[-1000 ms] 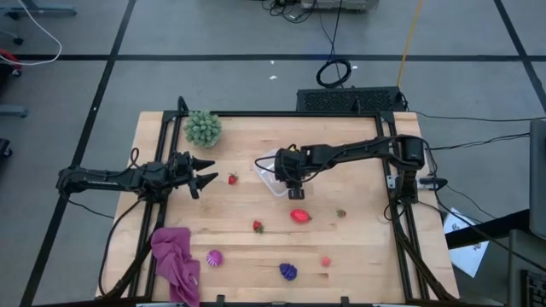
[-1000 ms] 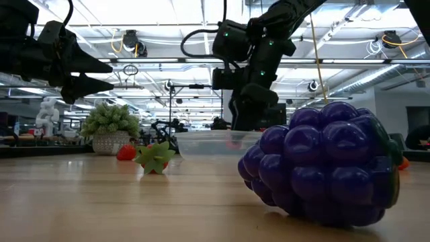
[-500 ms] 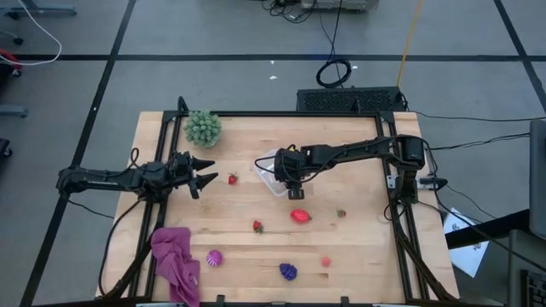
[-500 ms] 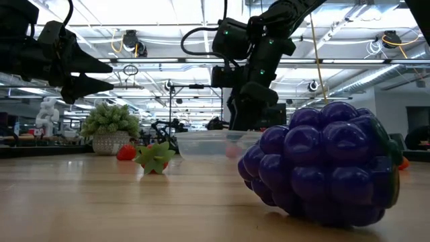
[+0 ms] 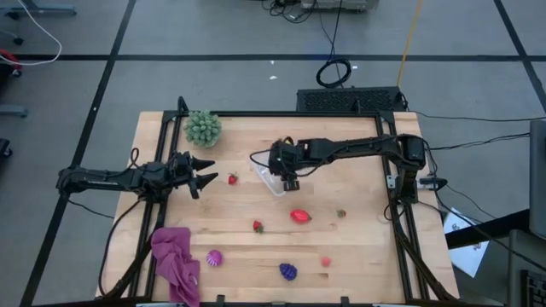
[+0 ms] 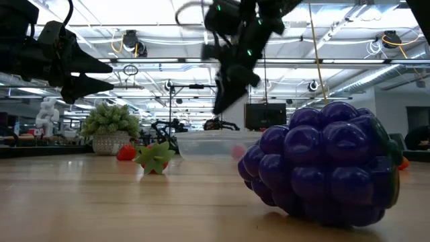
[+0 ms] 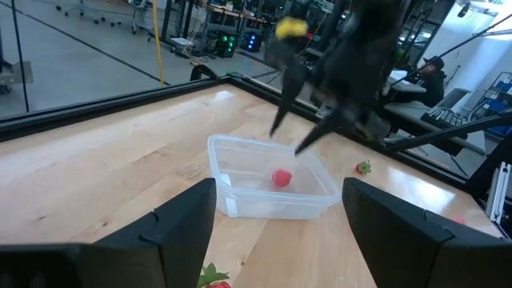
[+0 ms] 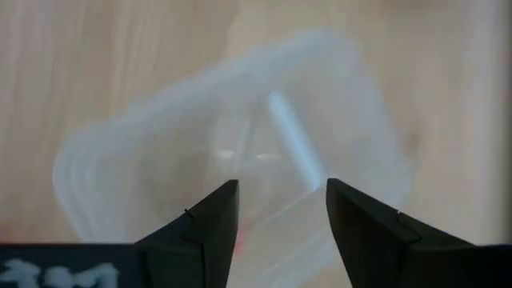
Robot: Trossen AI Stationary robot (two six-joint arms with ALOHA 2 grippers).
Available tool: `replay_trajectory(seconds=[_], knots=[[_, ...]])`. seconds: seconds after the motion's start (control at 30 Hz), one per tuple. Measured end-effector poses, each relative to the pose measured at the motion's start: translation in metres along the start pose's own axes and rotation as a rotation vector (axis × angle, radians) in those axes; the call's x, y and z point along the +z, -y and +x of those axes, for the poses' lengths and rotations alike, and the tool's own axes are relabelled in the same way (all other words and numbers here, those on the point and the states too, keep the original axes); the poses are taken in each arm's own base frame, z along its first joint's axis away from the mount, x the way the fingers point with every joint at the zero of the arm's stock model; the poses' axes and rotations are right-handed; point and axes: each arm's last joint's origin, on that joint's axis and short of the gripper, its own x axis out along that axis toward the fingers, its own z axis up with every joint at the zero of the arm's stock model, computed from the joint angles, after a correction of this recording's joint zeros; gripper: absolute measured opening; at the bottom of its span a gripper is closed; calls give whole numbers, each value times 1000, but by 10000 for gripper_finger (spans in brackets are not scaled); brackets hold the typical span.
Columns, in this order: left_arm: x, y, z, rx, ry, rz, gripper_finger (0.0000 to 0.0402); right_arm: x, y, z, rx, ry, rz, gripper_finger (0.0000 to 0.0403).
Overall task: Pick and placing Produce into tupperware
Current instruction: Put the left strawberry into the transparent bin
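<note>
— Right pincer [image 5: 291, 183]?
— Above tupperware [image 7: 240, 172], fingers apart, empty (small red produce piece [image 7: 281, 178] inside).
— Left pincer [image 5: 205, 171]?
— Open too, near worktop's [image 5: 358, 247] left edge.

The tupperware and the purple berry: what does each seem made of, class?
Tupperware: apparently thin clear plastic, since the wood and a red piece inside show through. Purple berry: likely moulded plastic or rubber, because its rounded lobes are glossy with highlights.
</note>
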Motion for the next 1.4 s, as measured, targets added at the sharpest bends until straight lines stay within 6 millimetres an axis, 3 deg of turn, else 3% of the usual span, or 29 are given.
replay_trajectory(seconds=[0.23, 0.53, 0.63, 0.73, 0.87, 0.97, 1.07, 1.23, 1.4], knots=[[-1, 1, 0, -51, -23, -40, 273, 47, 12, -56, -96, 153, -55, 181], [-1, 12, 5, -105, -103, -39, 273, 56, 20, -142, -315, 322, -51, 181], [30, 27, 7, -114, -67, 36, 273, 53, 21, -165, -325, 383, 5, 181], [77, 48, 8, -100, -82, 148, 273, 50, 23, -184, -331, 434, 57, 181], [127, 71, 12, 86, -268, 283, 273, 45, 24, -200, -324, 471, 128, 181], [141, 86, 27, 224, -459, 302, 273, 43, 24, -204, -325, 484, 139, 181], [137, 97, 48, 335, -636, 274, 273, 43, 24, -205, -325, 482, 136, 181], [105, 103, 80, 502, -904, 257, 273, 42, 24, -206, -325, 478, 132, 181], [76, 104, 104, 588, -1012, 277, 273, 39, 23, -207, -318, 455, 124, 181]])
